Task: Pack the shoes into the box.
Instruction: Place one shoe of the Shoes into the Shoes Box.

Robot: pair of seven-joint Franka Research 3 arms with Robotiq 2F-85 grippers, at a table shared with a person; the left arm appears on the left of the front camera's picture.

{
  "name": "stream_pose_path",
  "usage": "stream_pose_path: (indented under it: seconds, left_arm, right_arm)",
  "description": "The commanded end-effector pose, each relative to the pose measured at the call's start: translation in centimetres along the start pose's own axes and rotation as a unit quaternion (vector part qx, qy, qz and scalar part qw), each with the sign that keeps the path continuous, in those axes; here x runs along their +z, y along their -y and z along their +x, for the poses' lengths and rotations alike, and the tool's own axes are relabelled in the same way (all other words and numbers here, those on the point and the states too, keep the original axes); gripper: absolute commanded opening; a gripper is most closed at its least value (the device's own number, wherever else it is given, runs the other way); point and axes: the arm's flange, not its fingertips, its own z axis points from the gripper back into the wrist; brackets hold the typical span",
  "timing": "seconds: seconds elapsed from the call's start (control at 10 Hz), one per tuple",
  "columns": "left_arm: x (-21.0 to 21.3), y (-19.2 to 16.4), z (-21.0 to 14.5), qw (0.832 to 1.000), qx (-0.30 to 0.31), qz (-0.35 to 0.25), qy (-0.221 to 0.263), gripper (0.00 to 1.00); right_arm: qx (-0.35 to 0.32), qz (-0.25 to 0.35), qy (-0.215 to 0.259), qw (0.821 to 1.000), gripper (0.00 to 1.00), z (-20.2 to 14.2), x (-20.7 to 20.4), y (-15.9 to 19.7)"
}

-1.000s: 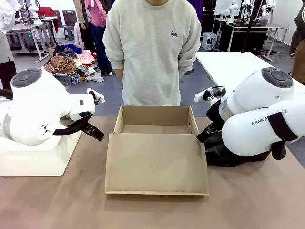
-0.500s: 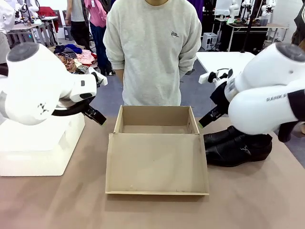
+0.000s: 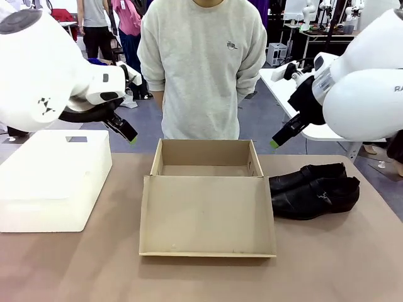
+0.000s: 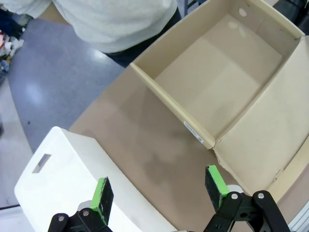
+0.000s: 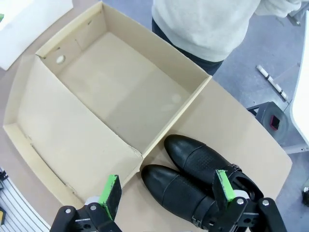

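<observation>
The left hand (image 4: pixel 159 191) and right hand (image 5: pixel 166 191) have both lifted, spread wide and empty. Below the right hand, the shoes (image 5: pixel 193 169) lie just beside the open, empty box (image 5: pixel 120 92); packing can begin.

A large white block with rounded corners (image 3: pixel 53 179) sits on the left of a dull brown surface (image 3: pixel 327 264). A person in a pale grey sweatshirt (image 3: pixel 201 69) stands at the far edge, on a grey-blue floor (image 3: pixel 141 123), with a white table (image 3: pixel 277 94) behind to the right.
</observation>
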Motion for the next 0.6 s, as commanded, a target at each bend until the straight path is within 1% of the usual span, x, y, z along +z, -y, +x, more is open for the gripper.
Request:
stream_pose_path:
  seconds: [0.0, 0.2, 0.4, 0.5]
  left_arm:
    - [1.3, -1.1, -0.5, 0.999, -0.039, -0.011, 0.031, 1.0]
    - [2.9, -2.3, -1.1, 0.994, -0.089, -0.019, 0.059, 1.0]
    - [4.6, -3.0, -2.3, 0.986, -0.125, -0.063, 0.095, 1.0]
    - [5.3, -3.1, -3.1, 0.981, -0.134, -0.082, 0.115, 1.0]
  right_arm:
    - [0.03, 0.039, 0.036, 0.998, 1.0, -1.0, 1.4, 1.3]
    - [0.063, 0.066, 0.077, 0.993, 1.0, -2.0, 3.2, 2.4]
    - [0.106, 0.093, 0.112, 0.984, 1.0, -3.0, 4.2, 3.8]
    - [0.111, 0.101, 0.124, 0.981, 1.0, -3.3, 4.4, 4.4]
